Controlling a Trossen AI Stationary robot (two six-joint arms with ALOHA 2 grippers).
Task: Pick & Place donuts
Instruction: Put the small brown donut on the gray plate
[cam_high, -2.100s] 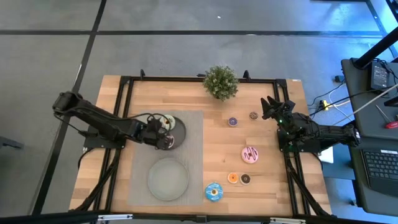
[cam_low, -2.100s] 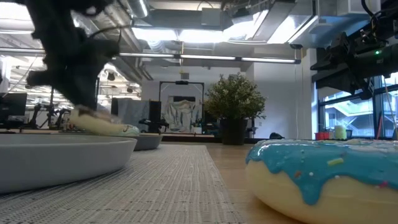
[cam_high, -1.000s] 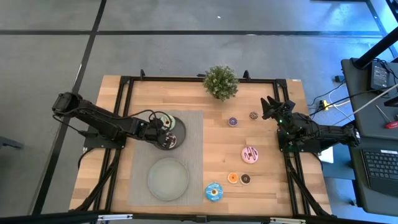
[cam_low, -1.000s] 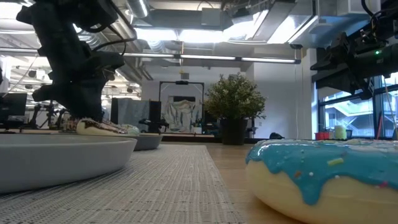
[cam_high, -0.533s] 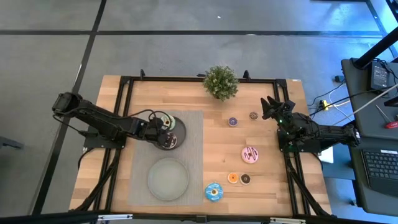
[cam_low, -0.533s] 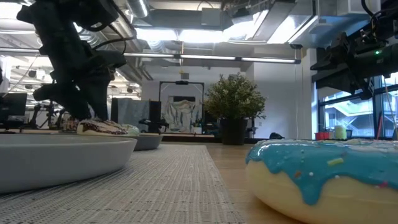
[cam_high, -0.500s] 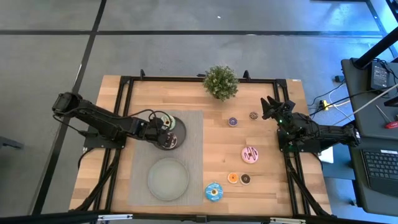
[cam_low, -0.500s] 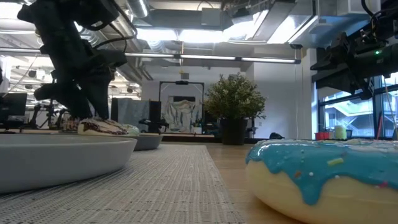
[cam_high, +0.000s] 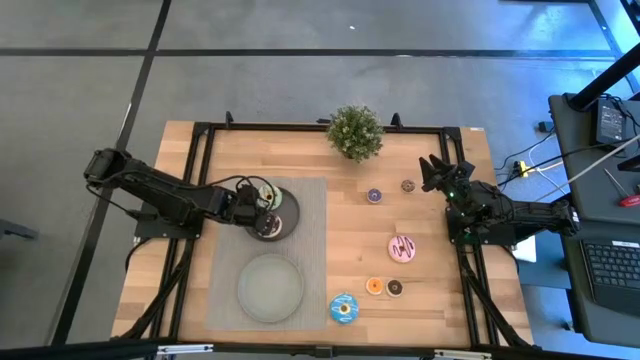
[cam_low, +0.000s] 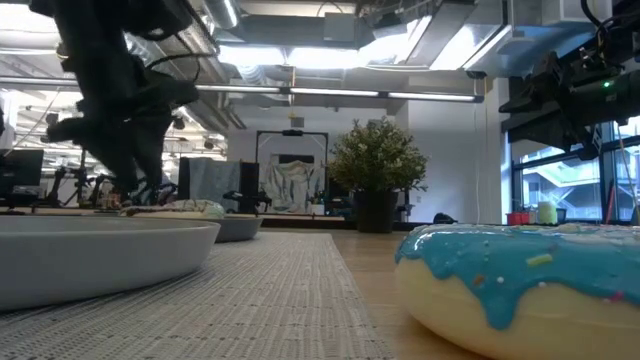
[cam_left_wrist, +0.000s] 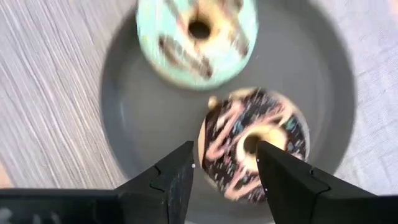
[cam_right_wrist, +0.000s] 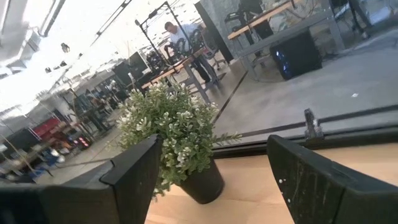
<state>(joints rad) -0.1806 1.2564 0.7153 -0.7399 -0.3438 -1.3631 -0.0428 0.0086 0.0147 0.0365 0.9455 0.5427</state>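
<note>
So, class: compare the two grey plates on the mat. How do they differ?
The far plate holds two donuts, the green donut and the chocolate donut; the near plate holds none. The left gripper hovers open over the far plate; nothing is above the near plate. Both are round and grey.

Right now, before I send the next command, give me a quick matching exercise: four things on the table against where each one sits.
Things:
1. chocolate-white donut
2. blue donut
3. pink-striped donut
4. potted plant

Places:
A. far edge of the table, middle
B. bare wood, just right of the near grey plate
C. on the far grey plate, beside the green donut
D. bare wood, right half of the table, close to the right arm

Pairs: 1-C, 2-B, 3-D, 4-A
</note>
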